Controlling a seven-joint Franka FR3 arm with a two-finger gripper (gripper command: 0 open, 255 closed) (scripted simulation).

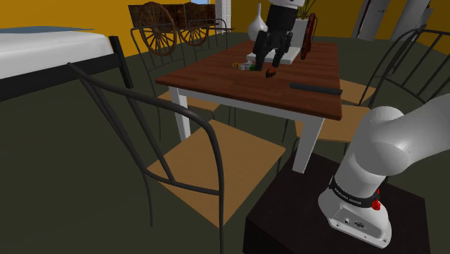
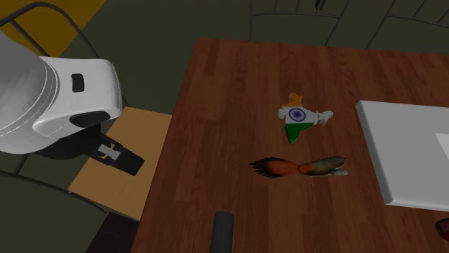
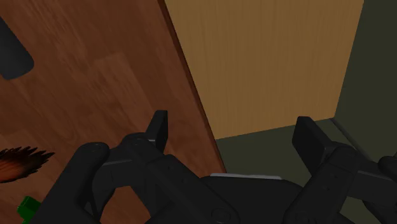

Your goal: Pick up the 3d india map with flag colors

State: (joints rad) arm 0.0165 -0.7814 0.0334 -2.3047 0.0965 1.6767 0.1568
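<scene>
The India map [image 2: 296,118] lies flat on the brown wooden table [image 2: 216,108], with orange, white and green bands and a blue wheel. In the shoulder view the map [image 1: 245,66] is small, near the table's far part. My black gripper [image 3: 234,127] is open with nothing between its fingers. It hangs above the table's edge and a chair seat [image 3: 267,57], apart from the map. A green corner of the map [image 3: 27,207] peeks out beside the hand. The gripper [image 1: 267,58] hovers fairly low by the table's edge.
A brown feathered object [image 2: 298,167] lies just in front of the map. A black bar [image 2: 221,230] rests near the table's edge and a white tray [image 2: 403,151] at the second exterior view's right. Metal chairs [image 1: 180,155] ring the table; a white vase [image 1: 257,25] stands behind.
</scene>
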